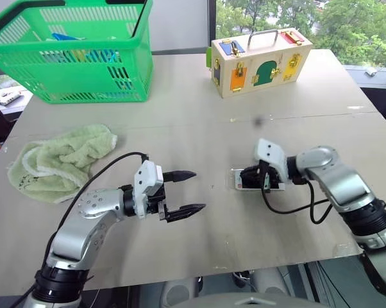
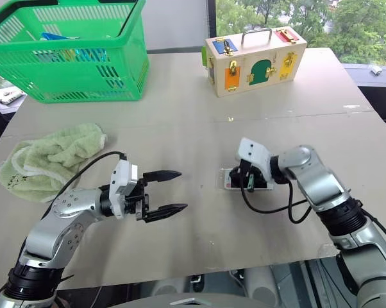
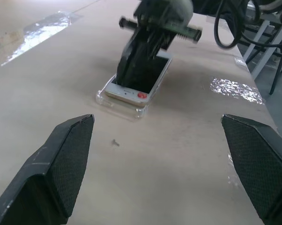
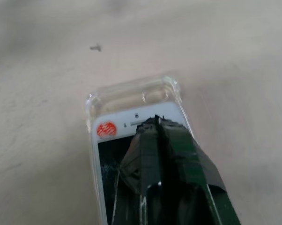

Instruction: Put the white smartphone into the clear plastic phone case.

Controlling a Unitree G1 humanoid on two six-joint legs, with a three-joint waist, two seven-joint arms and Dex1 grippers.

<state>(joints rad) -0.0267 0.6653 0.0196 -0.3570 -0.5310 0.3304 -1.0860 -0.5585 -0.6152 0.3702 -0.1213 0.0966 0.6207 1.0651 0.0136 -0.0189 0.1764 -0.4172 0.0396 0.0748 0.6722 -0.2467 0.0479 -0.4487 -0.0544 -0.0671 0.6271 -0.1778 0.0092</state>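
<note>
Much of the white smartphone (image 4: pixel 131 140) is covered: in the right wrist view the right gripper (image 4: pixel 155 123) lies over its dark screen, leaving only the white end strip with a round red sticker and a slice of glass along one side. The far end of the phone runs out of that view at the picture's edge. The clear plastic phone case (image 3: pixel 114 99) is hard to make out; it shows mainly as a glinting rim and rounded corners beyond the phone's end, with a camera cut-out visible through the plastic. The phone sits on the case but short of that end rim, so a bare strip of case remains past it; whether the phone is seated flat inside the rim cannot be told.

The right gripper has its two black fingers pressed together, tips resting on the phone's screen near the sticker end, not clamped around anything. Phone and case lie on the tan surface (image 1: pixel 199 128), just in front of the right wrist.

The left gripper (image 1: pixel 185 191) hovers above the surface, well apart from the phone, fingers spread wide and pointing toward it, holding nothing.
</note>
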